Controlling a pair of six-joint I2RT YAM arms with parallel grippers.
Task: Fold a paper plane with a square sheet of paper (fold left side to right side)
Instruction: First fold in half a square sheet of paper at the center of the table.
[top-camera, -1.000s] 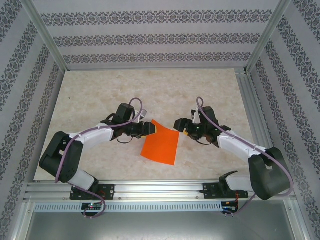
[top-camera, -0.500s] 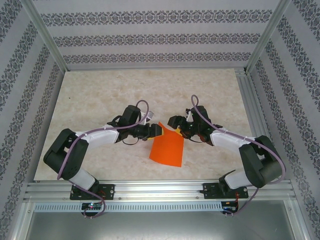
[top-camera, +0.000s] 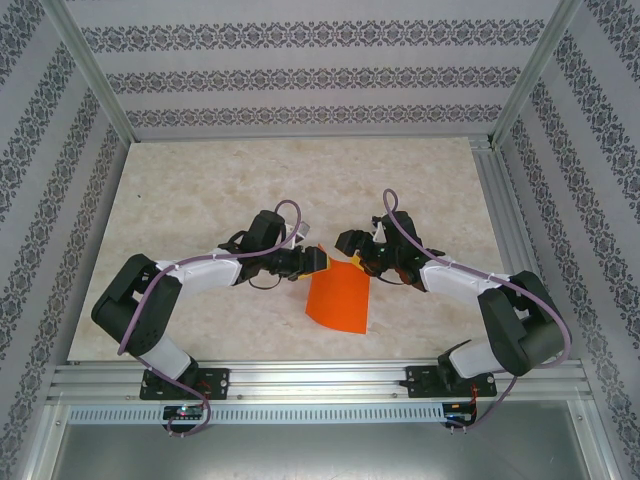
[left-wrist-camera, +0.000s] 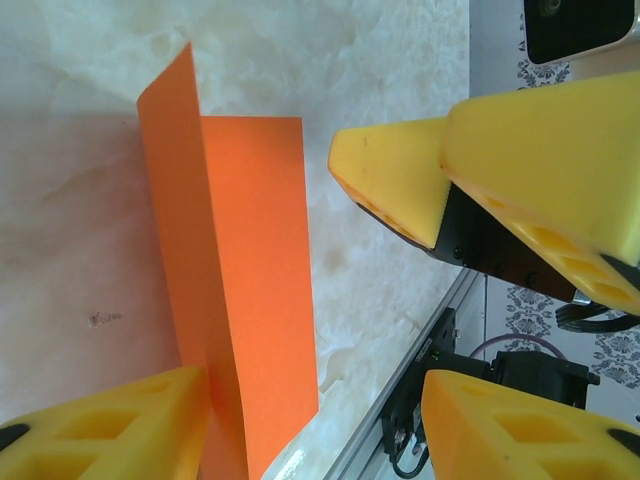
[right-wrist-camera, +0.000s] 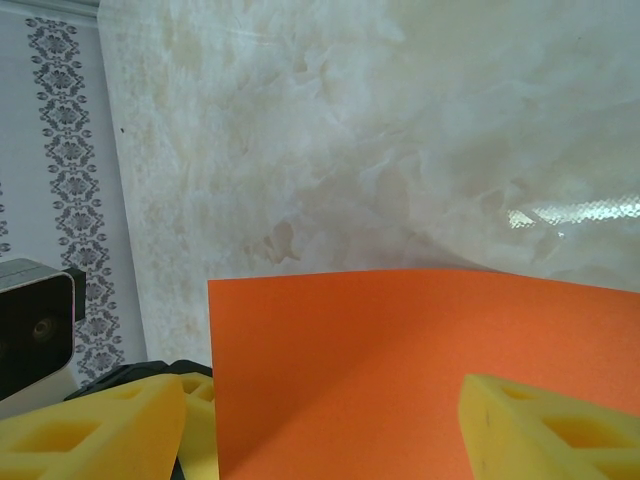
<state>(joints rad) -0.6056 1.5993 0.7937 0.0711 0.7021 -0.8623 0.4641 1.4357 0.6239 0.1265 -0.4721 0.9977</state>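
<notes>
L gripper (left-wrist-camera: 310, 388) spread wide. Paper (left-wrist-camera: 250, 250) flap leans on one finger, propped up for L-to-R fold. R gripper (right-wrist-camera: 322, 392) spread too, paper edge between fingers, prob steadying it.

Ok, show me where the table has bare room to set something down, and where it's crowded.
Bare: the far half of the table, between the back wall and the arms, and the strip along the right rail beyond the right arm. Crowded: the middle, where the left gripper and right gripper meet at the far edge of the orange sheet.
</notes>
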